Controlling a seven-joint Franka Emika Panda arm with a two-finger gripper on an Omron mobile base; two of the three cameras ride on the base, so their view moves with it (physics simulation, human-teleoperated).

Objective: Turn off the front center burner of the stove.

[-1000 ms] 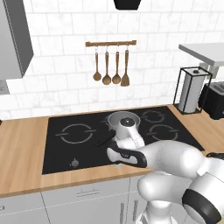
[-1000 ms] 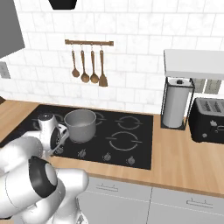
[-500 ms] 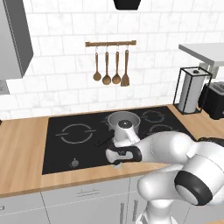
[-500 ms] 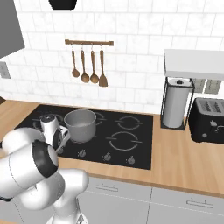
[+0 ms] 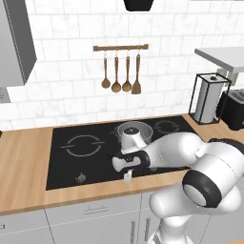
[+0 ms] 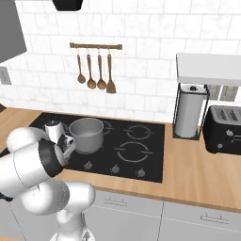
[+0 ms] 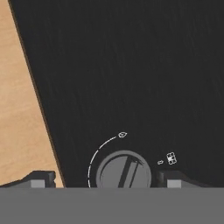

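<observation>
Left base view: stove [image 5: 86, 157] set into the wooden surface [image 5: 24, 162], end effector [image 5: 127, 177] low over its front edge. Right base view: grey pot [image 6: 86, 135] on the stove. Hand view: fingertips [image 7: 43, 178] spread wide — either side of a grey knob [image 7: 124, 170], not touching.

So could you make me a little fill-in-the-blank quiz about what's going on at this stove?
1. The tool has one fingertip on each side of a round grey ____ on the stove.
2. A grey ____ sits on a burner just behind the robot's hand.
3. On the wall rail hang ____ wooden utensils.
4. The paper towel roll stands beside a black ____.

Missing words: knob; pot; four; toaster
</observation>
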